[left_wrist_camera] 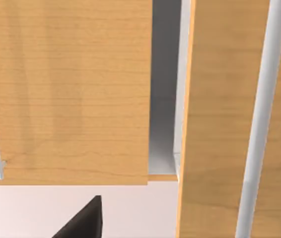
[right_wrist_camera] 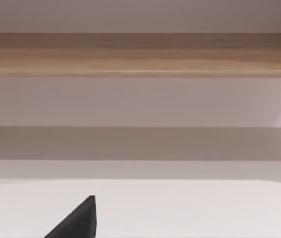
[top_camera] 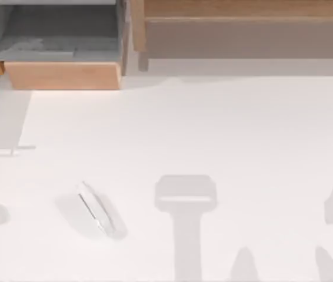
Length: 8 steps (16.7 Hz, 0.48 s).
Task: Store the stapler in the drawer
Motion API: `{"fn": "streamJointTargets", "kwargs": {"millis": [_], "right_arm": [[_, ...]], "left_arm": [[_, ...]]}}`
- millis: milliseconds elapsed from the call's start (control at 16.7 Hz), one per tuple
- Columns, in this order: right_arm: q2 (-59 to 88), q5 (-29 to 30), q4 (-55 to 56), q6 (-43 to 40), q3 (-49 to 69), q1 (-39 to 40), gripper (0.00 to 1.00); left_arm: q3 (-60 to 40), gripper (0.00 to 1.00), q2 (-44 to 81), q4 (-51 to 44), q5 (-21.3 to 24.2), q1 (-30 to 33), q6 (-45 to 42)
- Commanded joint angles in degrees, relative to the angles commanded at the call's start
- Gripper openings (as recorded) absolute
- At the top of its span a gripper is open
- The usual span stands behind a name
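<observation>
Stapler (top_camera: 96,208) lay on desk (top_camera: 225,129), left half, long axis diagonal; drawer (top_camera: 60,53) open at far left. Left arm judged nearer. Either end effector's grip: cannot tell.

Stapler (top_camera: 96,208): slim, pale silver-white bar, lying flat and diagonal on the white surface, front left. Drawer (top_camera: 62,75): open, grey inside, tan front panel, back left.

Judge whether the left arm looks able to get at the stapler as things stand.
Probably yes. The stapler lies alone on the table's left half, nothing on or against it. The left wrist view faces the drawer front, so that arm would have to turn down towards the stapler.
</observation>
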<state>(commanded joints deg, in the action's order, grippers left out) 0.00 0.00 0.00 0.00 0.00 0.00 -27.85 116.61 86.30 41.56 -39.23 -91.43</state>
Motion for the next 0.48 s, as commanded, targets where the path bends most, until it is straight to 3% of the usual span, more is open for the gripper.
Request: {"fn": "streamJointTargets", "kwargs": {"millis": [480], "right_arm": [[0.0, 0.0, 0.0, 0.0, 0.0, 0.0, 1.0]], "left_arm": [[3.19, 1.0, -0.94, 1.83, 2.62, -2.45, -0.15]]}}
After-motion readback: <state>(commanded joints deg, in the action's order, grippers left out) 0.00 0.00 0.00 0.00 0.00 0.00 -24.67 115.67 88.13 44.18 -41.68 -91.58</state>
